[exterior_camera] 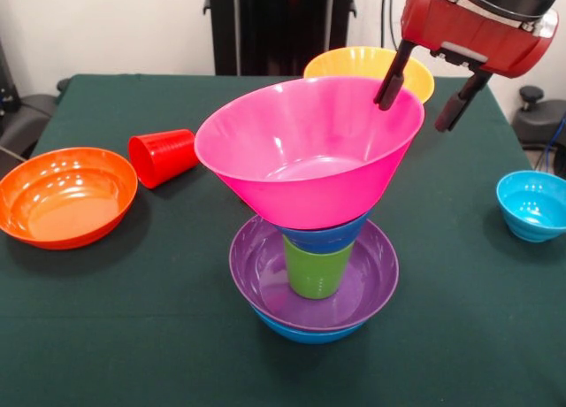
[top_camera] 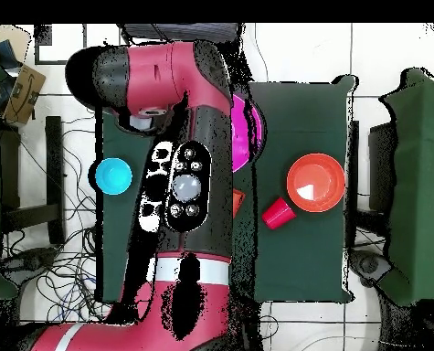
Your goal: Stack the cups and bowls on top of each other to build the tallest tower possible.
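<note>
On the dark green cloth of the table [exterior_camera: 133,327] stands the tower [exterior_camera: 311,221], built of glossy plastic pieces. At its foot is a shallow blue bowl [exterior_camera: 305,330], of which only the curved rim shows beneath a wide purple bowl [exterior_camera: 265,270] nested in it. A lime green cup [exterior_camera: 316,267], smooth and slightly tapered, stands in the purple bowl, and a small dark blue bowl [exterior_camera: 329,233] sits on the cup. On top rests a large pink bowl [exterior_camera: 301,150], deep and flaring like a funnel, tilted so that its round mouth faces the front camera. The gripper [exterior_camera: 423,97] hangs at the pink bowl's far right rim, its two thin black fingers [exterior_camera: 393,75] spread apart and holding nothing; one finger lies across the rim in the picture, though contact cannot be made out. Behind the pink bowl a yellow bowl [exterior_camera: 354,64] shows its rounded rim. In the front view, a red cup [exterior_camera: 164,157] lies on its side to the left, mouth towards a broad, shallow orange bowl [exterior_camera: 66,197] just beside it. A small cyan bowl [exterior_camera: 532,205] with a ribbed wall stands well apart at the right. From above, the red and black arm [top_camera: 179,155] covers most of the tower, leaving a pink sliver visible.
</note>
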Available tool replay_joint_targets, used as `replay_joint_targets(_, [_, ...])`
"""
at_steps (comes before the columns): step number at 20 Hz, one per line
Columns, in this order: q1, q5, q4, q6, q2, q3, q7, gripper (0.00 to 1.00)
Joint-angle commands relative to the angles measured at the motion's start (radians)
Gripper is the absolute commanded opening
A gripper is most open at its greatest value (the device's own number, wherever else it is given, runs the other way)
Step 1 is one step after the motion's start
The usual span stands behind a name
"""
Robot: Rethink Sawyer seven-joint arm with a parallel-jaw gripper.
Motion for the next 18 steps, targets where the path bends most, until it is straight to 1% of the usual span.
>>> replay_joint_targets(1, [0.004, -0.027, -0.005, 0.055, 0.006, 0.06, -0.029, 1.0])
replay_joint_targets(7, [0.002, -0.021, -0.01, 0.071, 0.001, 0.062, -0.032, 1.0])
replay_joint_targets(9, [0.0, -0.024, -0.032, 0.1, -0.001, 0.06, -0.046, 1.0])
replay_joint_targets(11, [0.001, -0.039, -0.081, 0.144, 0.006, 0.052, -0.07, 1.0])
replay_joint_targets(14, [-0.004, -0.036, -0.121, 0.193, 0.008, 0.054, -0.084, 1.0])
replay_joint_targets(18, [-0.009, -0.035, -0.132, 0.204, 0.003, 0.057, -0.095, 1.0])
